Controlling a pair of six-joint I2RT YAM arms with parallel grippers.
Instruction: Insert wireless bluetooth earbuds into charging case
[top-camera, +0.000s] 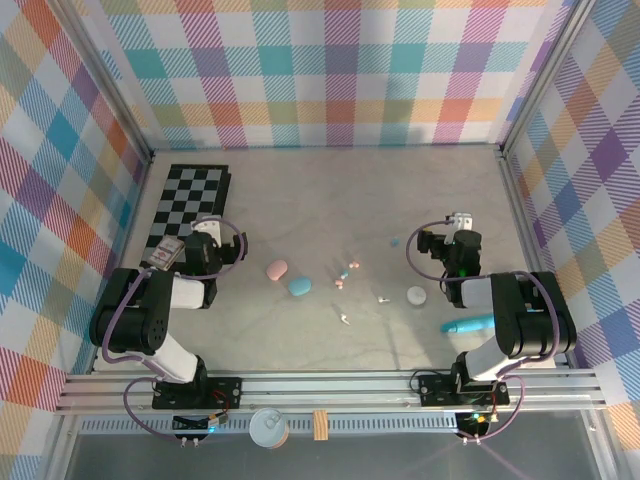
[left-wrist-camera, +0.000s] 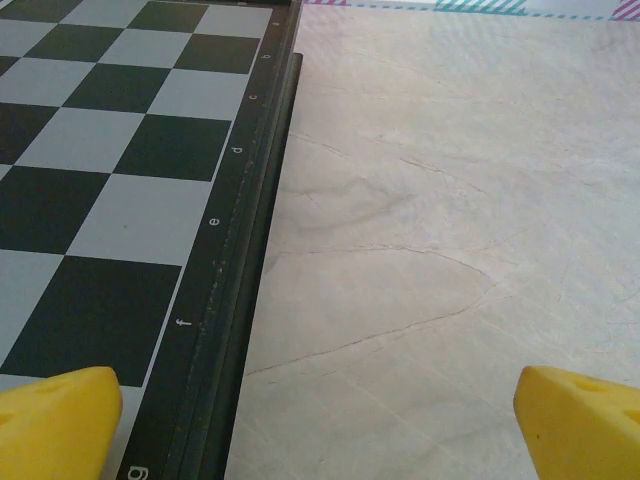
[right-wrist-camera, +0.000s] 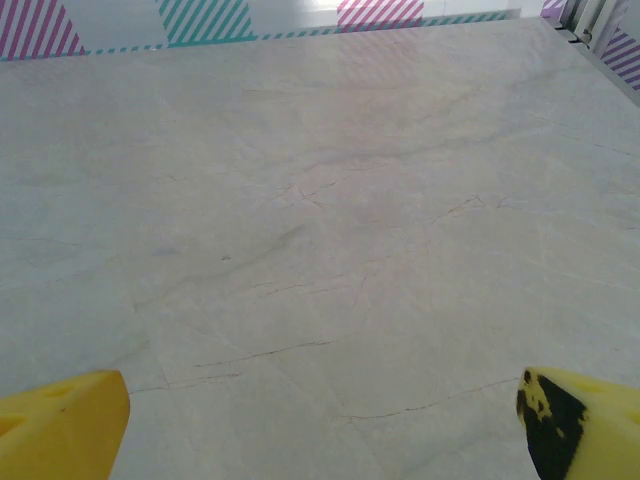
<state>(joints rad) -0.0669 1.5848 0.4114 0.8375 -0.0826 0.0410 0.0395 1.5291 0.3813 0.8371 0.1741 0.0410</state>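
The left gripper (left-wrist-camera: 320, 425) and right gripper (right-wrist-camera: 320, 425) are spread wide, holding nothing. The tiny earbuds (top-camera: 345, 272) could skid away if pinched badly.

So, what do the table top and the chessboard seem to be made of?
Table top: pale stone look, perhaps matte laminate or print; thin grey veins, no glare.
Chessboard: probably plastic or coated wood, smooth, slightly glossy; flat printed squares, raised dark rim with white letters.

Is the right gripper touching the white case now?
Apart. The right gripper stands open over bare table in its wrist view; the top view shows the white case lying clear of it.
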